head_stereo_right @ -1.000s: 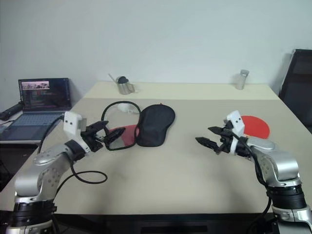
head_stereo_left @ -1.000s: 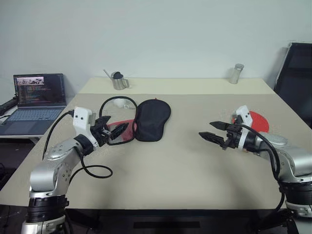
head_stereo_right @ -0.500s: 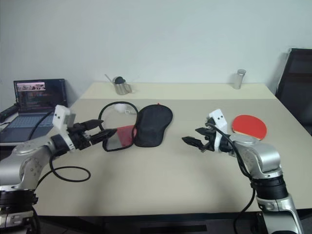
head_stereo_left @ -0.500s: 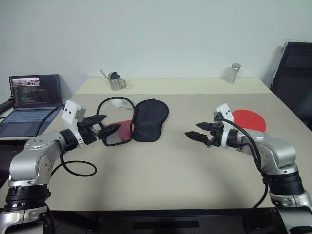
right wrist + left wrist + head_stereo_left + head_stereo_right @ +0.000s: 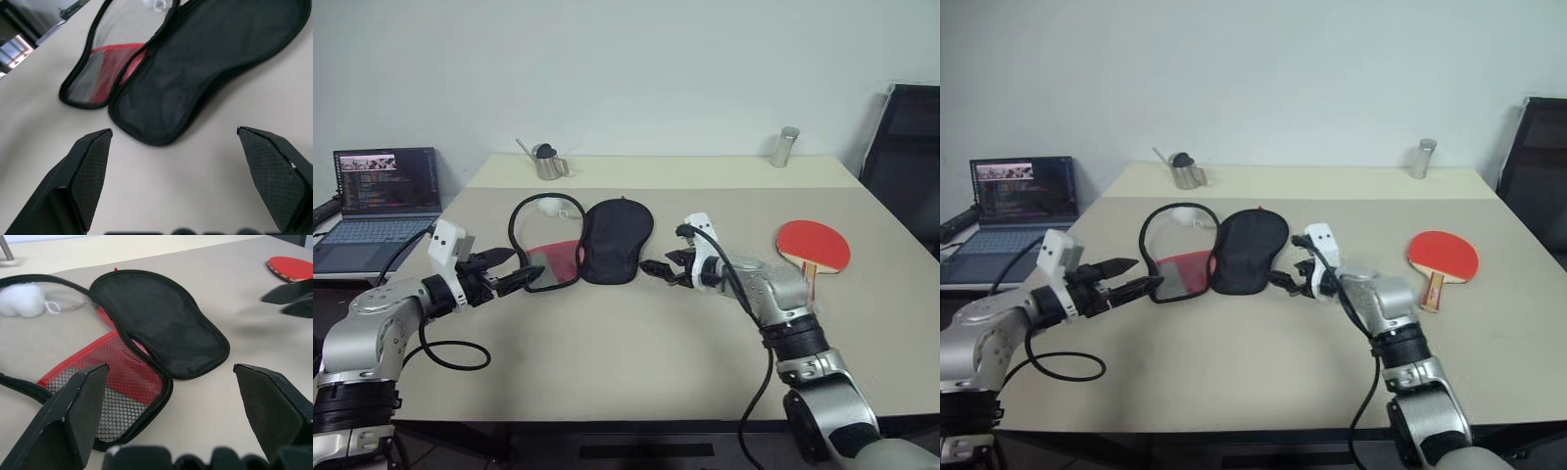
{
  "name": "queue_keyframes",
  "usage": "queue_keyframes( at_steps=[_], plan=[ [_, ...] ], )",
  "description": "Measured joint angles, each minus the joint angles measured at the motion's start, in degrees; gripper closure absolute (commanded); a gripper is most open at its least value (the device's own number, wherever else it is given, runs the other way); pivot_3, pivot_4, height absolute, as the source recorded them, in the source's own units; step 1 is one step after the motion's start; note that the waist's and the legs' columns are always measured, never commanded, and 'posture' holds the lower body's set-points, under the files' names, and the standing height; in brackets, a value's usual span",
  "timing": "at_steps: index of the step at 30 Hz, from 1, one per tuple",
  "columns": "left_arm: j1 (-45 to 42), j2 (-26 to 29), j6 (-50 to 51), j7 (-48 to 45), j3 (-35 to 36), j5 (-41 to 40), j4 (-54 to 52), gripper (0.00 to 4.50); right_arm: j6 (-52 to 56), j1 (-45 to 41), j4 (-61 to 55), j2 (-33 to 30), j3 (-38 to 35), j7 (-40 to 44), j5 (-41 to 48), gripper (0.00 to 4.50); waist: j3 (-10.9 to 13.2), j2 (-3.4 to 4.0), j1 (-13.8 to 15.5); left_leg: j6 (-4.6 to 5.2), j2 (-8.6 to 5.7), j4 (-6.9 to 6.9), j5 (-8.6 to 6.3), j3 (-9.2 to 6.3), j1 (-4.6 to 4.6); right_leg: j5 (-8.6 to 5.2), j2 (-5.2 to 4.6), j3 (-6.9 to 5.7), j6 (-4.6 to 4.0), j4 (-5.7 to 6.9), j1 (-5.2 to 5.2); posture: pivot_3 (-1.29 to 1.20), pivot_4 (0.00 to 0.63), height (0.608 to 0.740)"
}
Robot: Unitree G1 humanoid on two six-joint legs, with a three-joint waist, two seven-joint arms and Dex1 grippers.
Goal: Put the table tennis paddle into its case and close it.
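Case (image 5: 607, 240) lies unzipped between both grippers, fingers wide, empty; paddle (image 5: 814, 244) well apart near table's (image 5: 636, 352) right edge.

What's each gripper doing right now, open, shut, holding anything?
Left gripper: open, empty, beside the case.
Right gripper: open, empty, near the case.

The case (image 5: 607, 240) lies open: one half plain black, the other mostly clear with red and grey mesh at its near end, edged by a black zip. Within the clear half's outline sits a white fluffy ball (image 5: 20, 300). The paddle (image 5: 813, 245) has a red face and pale wooden handle. The tabletop (image 5: 636, 343) is beige, and both robot's fingers (image 5: 73, 416) are black.
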Motion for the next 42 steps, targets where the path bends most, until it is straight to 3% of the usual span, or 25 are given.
queue_keyframes(
  at_steps=[10,19,32,35,42],
  plan=[
    [-0.26,0.94,-0.01,-0.27,0.72,0.05,0.57,0.05,-12.12,-7.97,19.85,7.50,0.11,-1.91,-6.31,0.00,0.00,0.00,-0.26,-0.01,0.00,-0.01,0.00,0.02,0.01,0.00,0.00,0.00,0.00,0.13,-0.06,0.00,0.150,0.740],
    [-1.05,1.04,-0.05,-0.43,0.70,0.48,1.03,0.05,-22.02,-13.04,38.34,9.81,-1.31,-5.21,-10.83,0.00,0.00,0.00,-0.47,-0.01,0.00,-0.02,0.01,0.03,0.01,0.00,-0.02,0.00,-0.01,0.15,-0.09,0.00,0.150,0.740],
    [-1.63,1.09,-0.15,-1.06,0.62,1.35,1.09,0.05,-25.91,-14.10,42.03,15.20,-1.87,-0.67,-13.05,0.00,0.00,0.00,-1.35,-0.02,0.01,-0.03,0.00,0.04,0.01,0.00,-0.02,0.01,-0.01,0.18,-0.12,0.00,0.150,0.740],
    [-1.60,1.11,-0.15,-1.01,0.63,1.39,1.09,0.00,-26.76,-14.31,43.07,15.31,-1.90,-1.22,-13.59,0.58,-0.01,-0.01,-1.35,-0.02,0.01,-0.03,0.01,0.04,0.01,0.00,-0.03,0.01,-0.01,0.18,-0.12,0.00,0.150,0.740],
    [-1.22,1.11,-0.14,-0.64,0.95,1.37,0.92,0.00,-27.40,-15.33,45.87,15.48,-4.58,-4.51,-13.12,3.11,-0.01,-0.01,-1.36,-0.03,0.01,-0.05,0.01,0.04,0.01,0.00,-0.03,0.01,-0.01,0.18,-0.14,0.00,0.150,0.740]
  ],
)
